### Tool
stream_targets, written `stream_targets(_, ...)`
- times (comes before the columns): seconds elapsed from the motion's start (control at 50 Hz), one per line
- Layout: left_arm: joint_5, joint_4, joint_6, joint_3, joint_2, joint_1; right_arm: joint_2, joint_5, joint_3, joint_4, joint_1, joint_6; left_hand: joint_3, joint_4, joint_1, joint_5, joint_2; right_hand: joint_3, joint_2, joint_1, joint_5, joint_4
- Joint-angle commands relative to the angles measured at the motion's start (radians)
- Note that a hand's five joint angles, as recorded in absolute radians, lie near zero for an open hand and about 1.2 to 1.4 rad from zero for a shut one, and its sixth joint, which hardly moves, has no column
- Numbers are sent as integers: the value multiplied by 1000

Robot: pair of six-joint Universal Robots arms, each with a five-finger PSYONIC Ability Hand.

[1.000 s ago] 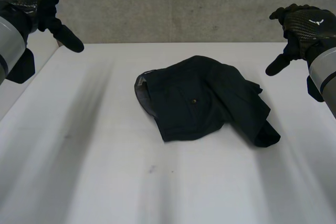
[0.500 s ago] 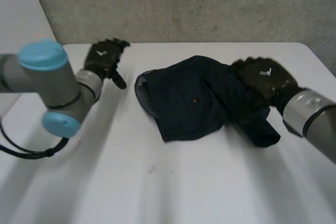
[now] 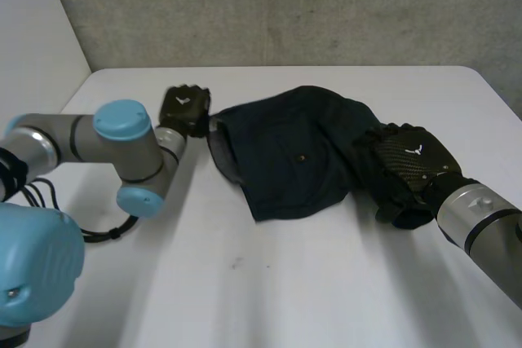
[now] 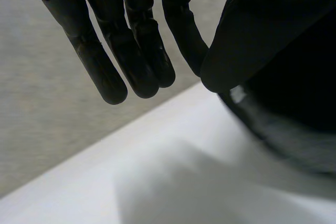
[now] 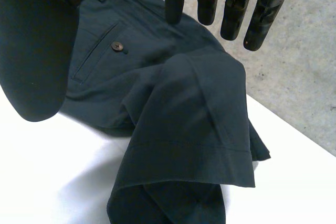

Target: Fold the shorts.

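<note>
The dark navy shorts [image 3: 302, 160] lie crumpled in the middle of the white table [image 3: 245, 299], waistband to the left, one leg bunched to the right. My left hand [image 3: 183, 108] is at the waistband's edge. Seen from the left wrist, its fingers [image 4: 142, 51] are drawn in toward the thumb, beside the waistband [image 4: 283, 124], with no cloth showing between them. My right hand [image 3: 412, 165] rests over the bunched leg. From the right wrist, its fingers [image 5: 233, 3] are straight above the shorts [image 5: 178, 119], near the buttoned back pocket [image 5: 117, 46].
A grey concrete wall [image 3: 285, 6] runs behind the table's far edge. My left arm's elbow [image 3: 122, 144] lies low over the table's left side. Bare white table stretches in front of the shorts.
Both hands came down from raised positions at the sides. The left hand moved to the waistband and its fingers closed. The right hand settled lower on the bunched leg.
</note>
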Motion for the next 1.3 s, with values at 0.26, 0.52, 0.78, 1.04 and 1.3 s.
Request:
stream_targets(0.26,-202,164,1,-151,462,192,3,-2,17,2,12,-1,209,194,244,249,205,-36,-50,-27,-70,-60)
stream_targets(0.52,-65,105,14,-198,463,-11,2,0,33,2,9,0,-177,-192,-142,-137,-181,-36,-50,-27,-70,-60)
stream_targets(0.78,-56,-14,120,-264,305,189,-6,-3,33,2,-8,0,-953,-968,-918,-913,-957,-36,-50,-27,-70,-60)
stream_targets(1.04,202,-105,139,-172,135,321,8,-2,34,0,3,0,-818,-833,-783,-778,-822,-36,-50,-27,-70,-60)
stream_targets(1.3,272,-114,-56,10,6,347,39,-2,25,-2,3,-3,-739,-754,-704,-699,-743,-36,-50,-27,-70,-60)
